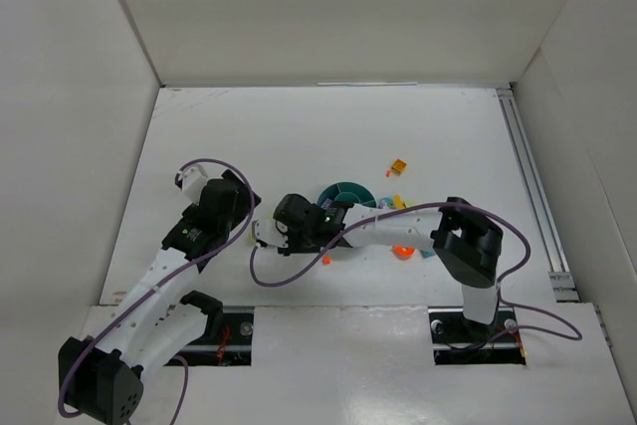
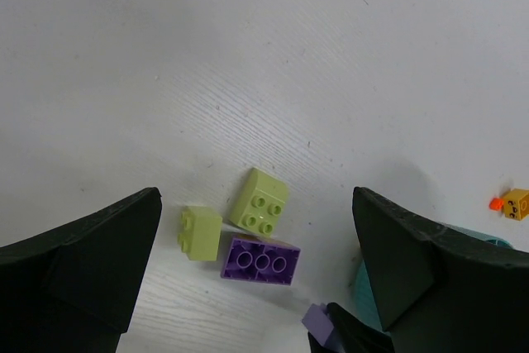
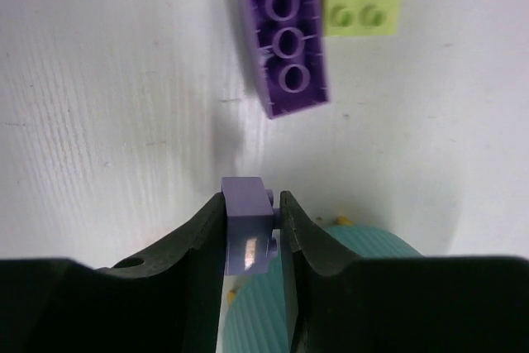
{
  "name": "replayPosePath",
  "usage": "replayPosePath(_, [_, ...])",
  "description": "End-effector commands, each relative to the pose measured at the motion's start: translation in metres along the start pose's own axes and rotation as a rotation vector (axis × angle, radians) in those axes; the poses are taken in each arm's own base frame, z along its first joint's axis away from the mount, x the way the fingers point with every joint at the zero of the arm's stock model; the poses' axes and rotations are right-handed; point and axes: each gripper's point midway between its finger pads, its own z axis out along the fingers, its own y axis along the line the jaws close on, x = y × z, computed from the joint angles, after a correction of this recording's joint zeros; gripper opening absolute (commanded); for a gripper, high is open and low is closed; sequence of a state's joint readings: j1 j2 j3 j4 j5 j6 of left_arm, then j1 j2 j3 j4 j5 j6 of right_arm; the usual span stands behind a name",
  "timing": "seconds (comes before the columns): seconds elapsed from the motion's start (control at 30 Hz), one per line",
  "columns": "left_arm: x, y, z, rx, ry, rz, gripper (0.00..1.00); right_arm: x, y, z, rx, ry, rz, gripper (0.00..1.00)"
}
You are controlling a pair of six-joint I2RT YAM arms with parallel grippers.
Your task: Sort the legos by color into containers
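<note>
- Teal dish (image 3: 372,245): mostly cut off behind my fingers in the right wrist view. From above, my right arm covers part of it.
- Right pincer (image 3: 250,200): clamped on a small purple lego (image 3: 246,241) at the dish's edge.
- Left pincer (image 2: 256,193): jaws wide apart, holding nothing, above a long purple lego (image 2: 260,260) and yellow-green legos (image 2: 259,202).

The left arm (image 1: 159,283) is extended from its base up and to the right, with the wrist tipped downward. The left gripper (image 2: 256,196) is held wide open, its 2 black fingers (image 2: 91,262) set well apart. The right arm (image 1: 386,229) is folded at the elbow and extended leftward. The right gripper (image 3: 248,204) is pinched on a small purple brick (image 3: 245,233), with 1 finger pressed against each side.
</note>
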State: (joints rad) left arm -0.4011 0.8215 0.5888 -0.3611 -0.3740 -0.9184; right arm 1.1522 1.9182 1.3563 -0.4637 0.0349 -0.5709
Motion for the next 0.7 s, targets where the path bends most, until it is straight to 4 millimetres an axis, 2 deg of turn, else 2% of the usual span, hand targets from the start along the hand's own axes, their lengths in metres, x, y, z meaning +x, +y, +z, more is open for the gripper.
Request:
replayPosePath(0.0, [-0.005, -0.011, -0.003, 0.055, -0.006, 0.013, 1.00, -0.033, -0.032, -0.046, 0.117, -0.123, 0.000, 0.22])
replayPosePath(0.03, [-0.002, -0.011, -0.002, 0.062, 0.000, 0.012, 1.00, -0.040, -0.041, -0.059, 0.153, -0.143, 0.004, 0.22])
replayPosePath(0.1, [0.004, -0.015, 0.000, 0.087, 0.026, 0.033, 1.00, -0.040, -0.051, -0.071, 0.203, -0.136, 0.011, 0.21])
replayPosePath(0.2, [0.009, -0.023, 0.001, 0.127, 0.053, 0.053, 1.00, -0.029, -0.075, -0.084, 0.263, -0.110, 0.050, 0.21])
replayPosePath(0.27, [0.017, -0.020, 0.004, 0.126, 0.080, 0.085, 1.00, -0.017, -0.092, -0.090, 0.290, -0.101, 0.086, 0.21])
replayPosePath(0.4, [0.021, -0.024, 0.007, 0.139, 0.098, 0.100, 1.00, 0.003, -0.113, -0.096, 0.327, -0.072, 0.135, 0.21])
replayPosePath(0.43, [0.028, -0.021, 0.011, 0.131, 0.121, 0.123, 1.00, 0.008, -0.123, -0.102, 0.355, -0.073, 0.152, 0.21])
replayPosePath(0.67, [0.044, -0.028, 0.014, 0.170, 0.166, 0.171, 1.00, 0.023, -0.141, -0.106, 0.390, -0.056, 0.183, 0.24])
